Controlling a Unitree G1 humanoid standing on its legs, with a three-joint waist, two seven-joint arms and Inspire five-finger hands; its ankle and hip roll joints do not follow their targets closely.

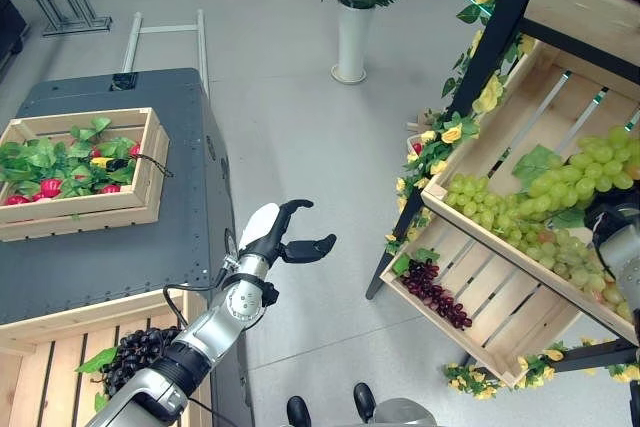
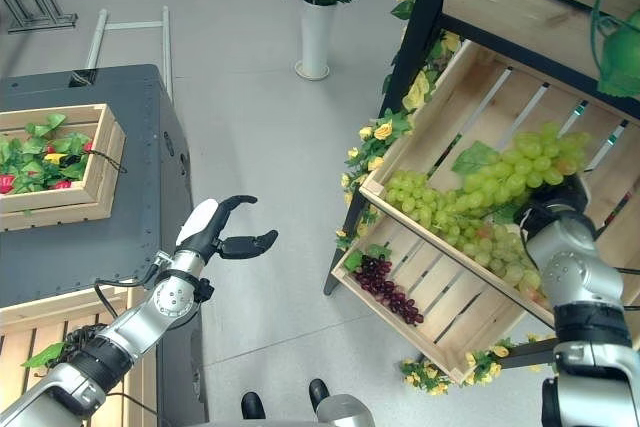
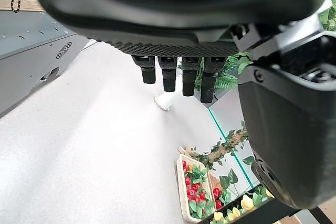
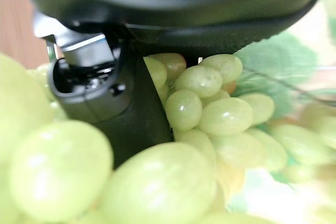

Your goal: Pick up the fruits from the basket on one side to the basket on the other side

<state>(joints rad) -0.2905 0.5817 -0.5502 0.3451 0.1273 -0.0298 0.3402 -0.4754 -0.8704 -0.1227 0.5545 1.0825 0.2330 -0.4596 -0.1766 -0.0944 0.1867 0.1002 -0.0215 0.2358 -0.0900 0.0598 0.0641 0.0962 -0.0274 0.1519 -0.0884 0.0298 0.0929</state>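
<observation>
Tilted wooden crate (image 2: 470, 97) on shelf, green grapes (image 2: 470, 202) piled inside. Right hand (image 2: 545, 219) buried among grapes, fingers hidden, grip unclear. Left hand (image 1: 290, 237) idle over floor, fingers relaxed apart. Risk: loose hold, bunch slipping or tearing on lift.

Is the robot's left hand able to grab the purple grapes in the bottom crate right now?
Probably not yet. The left robot hand hangs open over bare floor, well apart from the purple grapes in the bottom crate.
</observation>
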